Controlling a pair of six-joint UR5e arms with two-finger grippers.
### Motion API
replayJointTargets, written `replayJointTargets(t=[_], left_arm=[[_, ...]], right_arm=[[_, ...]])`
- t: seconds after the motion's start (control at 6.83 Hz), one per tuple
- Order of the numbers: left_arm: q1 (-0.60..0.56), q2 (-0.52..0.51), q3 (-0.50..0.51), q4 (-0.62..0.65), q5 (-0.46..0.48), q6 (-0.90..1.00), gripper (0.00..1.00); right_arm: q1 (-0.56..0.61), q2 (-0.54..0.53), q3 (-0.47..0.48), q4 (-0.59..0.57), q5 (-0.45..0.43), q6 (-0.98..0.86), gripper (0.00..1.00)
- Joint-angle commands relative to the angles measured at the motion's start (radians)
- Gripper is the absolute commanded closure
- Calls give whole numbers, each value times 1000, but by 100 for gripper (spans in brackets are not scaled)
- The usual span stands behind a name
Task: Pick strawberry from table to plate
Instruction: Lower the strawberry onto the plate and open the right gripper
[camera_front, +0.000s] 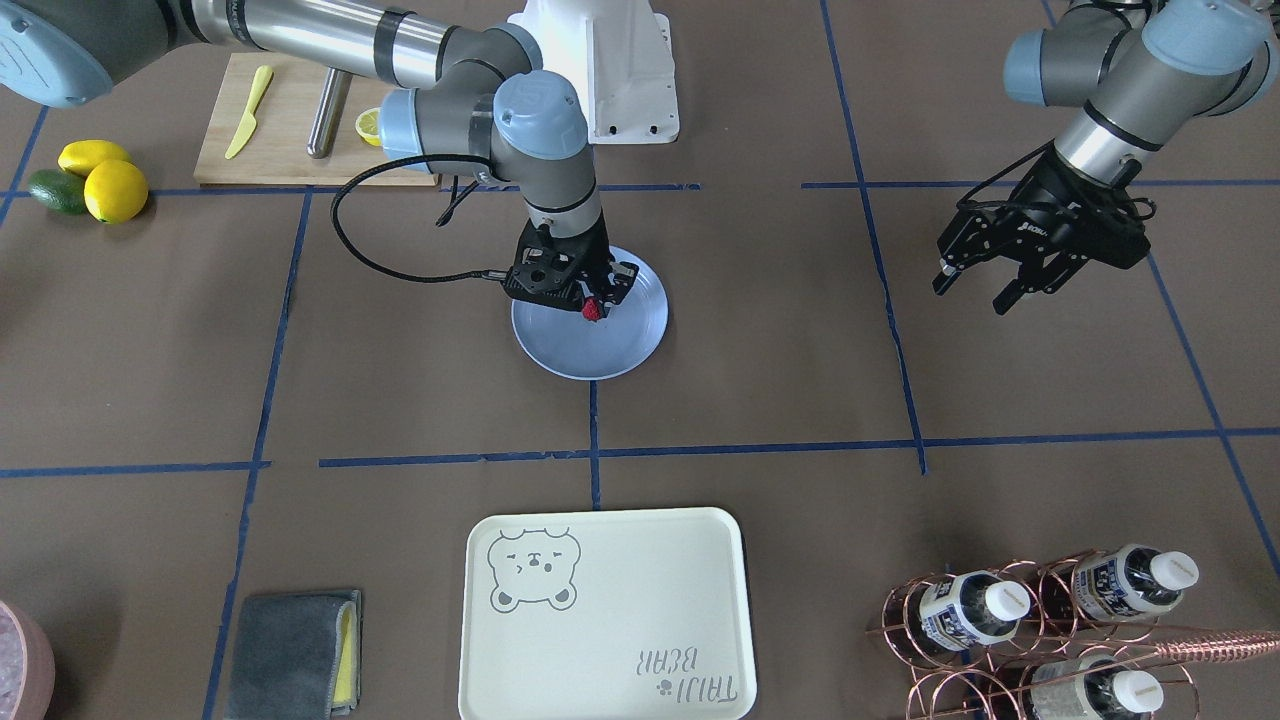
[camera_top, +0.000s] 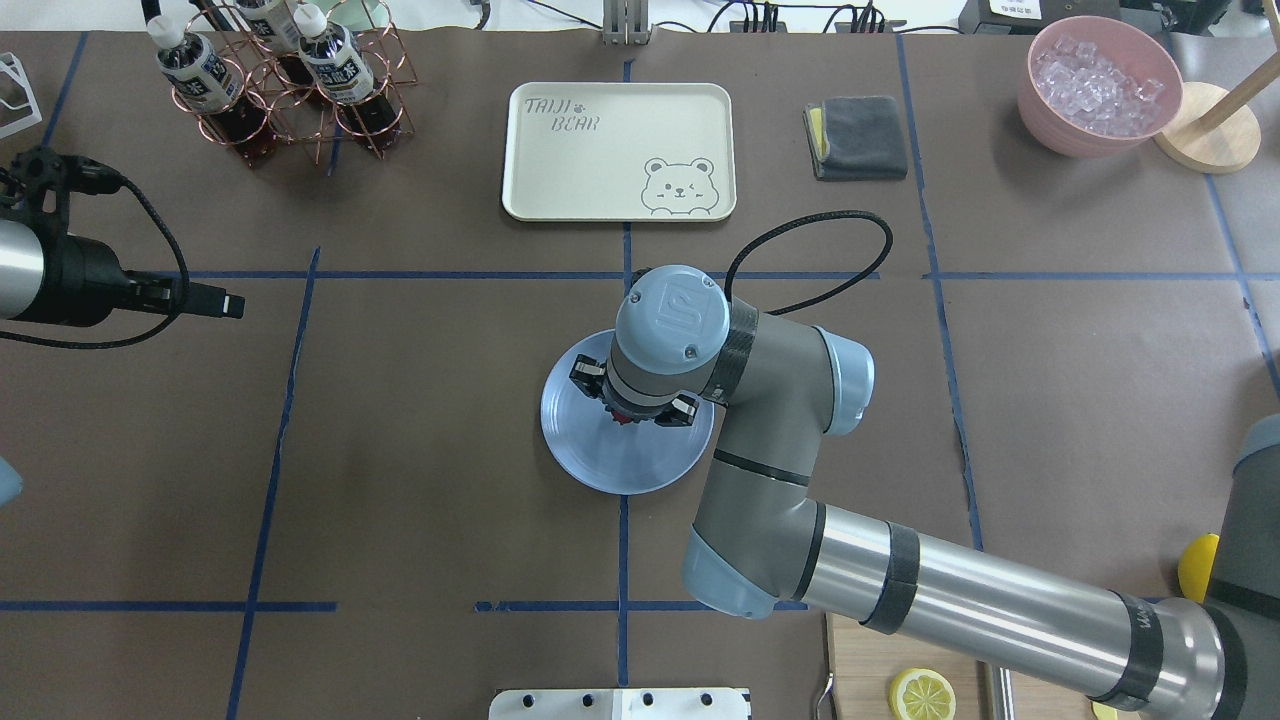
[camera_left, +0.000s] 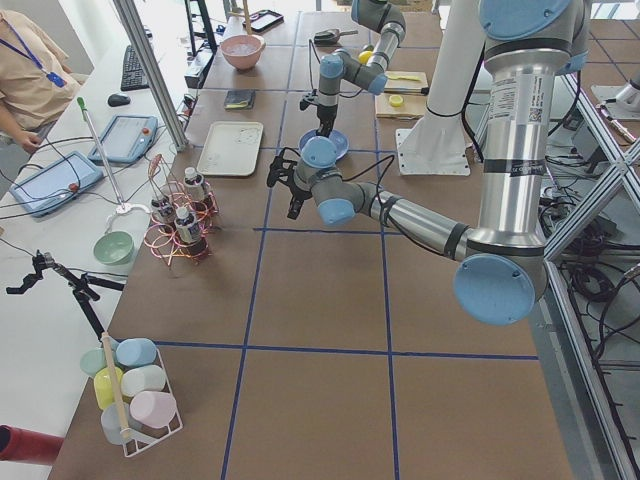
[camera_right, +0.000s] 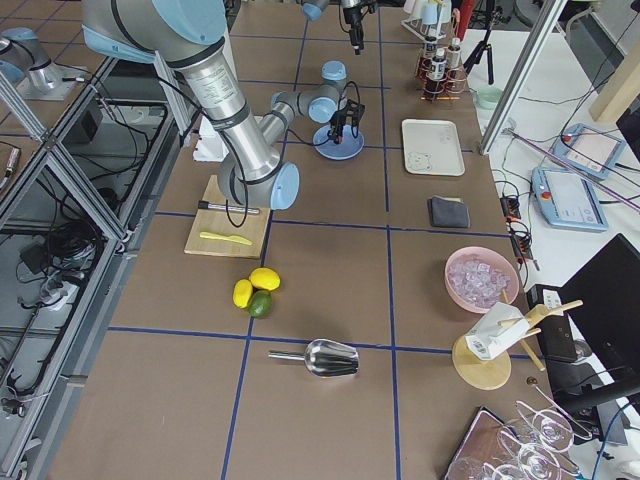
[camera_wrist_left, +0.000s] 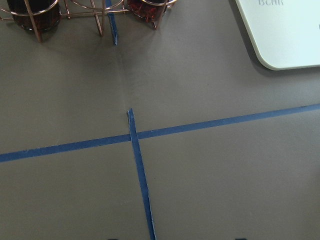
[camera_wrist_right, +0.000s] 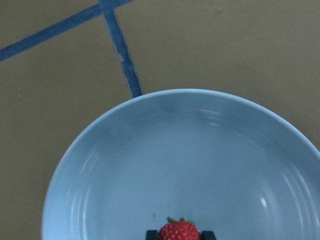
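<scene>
1. While the right tool is pinching the strawberry between its two fingers, the berry is hanging over the pale blue plate, near the plate's middle. In the right wrist view it is sitting at 6 o'clock of the frame.
2. Whether the berry is already touching the plate I cannot tell, so I am judging the step in hand to be the release.
3. To do it well, the tool should be going straight down until the berry is just above the glaze. Only then should it be spreading its fingers, and slowly: I am expecting a roundish berry to roll easily on a glossy, shallow plate.
4. Afterwards the tool should be rising straight up, so no finger is pushing the berry onto the bench.
5. The left tool is hanging with fingers spread and holding nothing. In the front-facing view it is at 3 o'clock from the plate and well apart.
</scene>
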Motion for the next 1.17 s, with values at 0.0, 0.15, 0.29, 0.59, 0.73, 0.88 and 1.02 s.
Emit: replayJointTargets(t=[0.0,0.15,0.29,0.59,0.73,0.88,1.02], left_arm=[[0,1,-2,0,0,0,17],[0,1,-1,0,0,1,17],[-3,1,1,0,0,4,18],[-27,34,2,2,0,109,18],[-78,47,18,9,-2,226,18],[-113,47,51,11,-2,300,18],[-158,47,76,12,-21,372,18]], right_arm=[[0,-1,0,-2,0,-1,0],[0,-2,0,-2,0,-3,0],[1,-2,9,-2,0,-6,0],[35,-127,186,-7,16,-9,0],[82,-213,280,-8,65,-12,0],[168,-269,322,-7,161,-55,0],[219,-341,371,-7,211,-137,0]])
